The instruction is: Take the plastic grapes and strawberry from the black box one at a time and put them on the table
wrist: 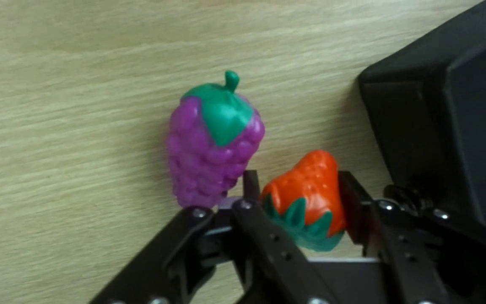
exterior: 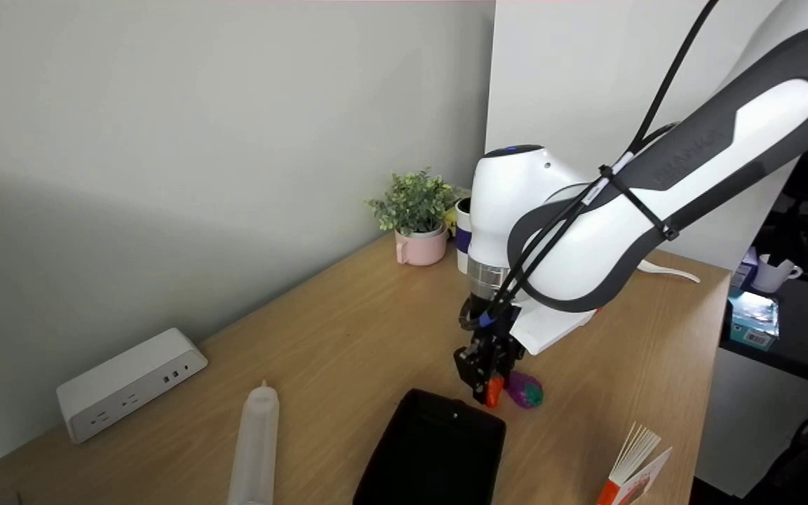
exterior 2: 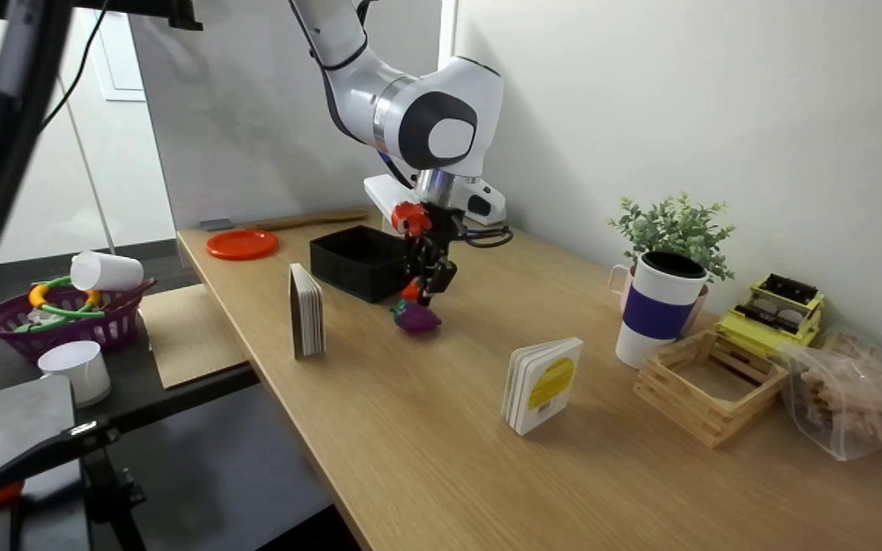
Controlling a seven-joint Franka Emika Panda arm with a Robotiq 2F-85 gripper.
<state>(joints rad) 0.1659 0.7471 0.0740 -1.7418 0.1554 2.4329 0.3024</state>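
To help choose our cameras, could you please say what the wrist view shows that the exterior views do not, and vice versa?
Wrist view only: green leafy cap of the red plastic strawberry.
Both exterior views only: among others, white tumbler with purple band and leafy green plant.
Shared: strawberry, black end effector, purple plastic grapes, black rectangular box, light-brown wooden table.

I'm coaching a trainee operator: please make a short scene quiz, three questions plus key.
1. Where do the lumpy purple plastic grapes lie? A) slatted wooden crate B) light-brown wooden table C) pink mug
2. True or false: the red plastic strawberry sits in the black claw.
3. Fill in: in the wrist view, the fruit nearer the open rectangular black box is the ____.
Key: 1. B; 2. True; 3. strawberry
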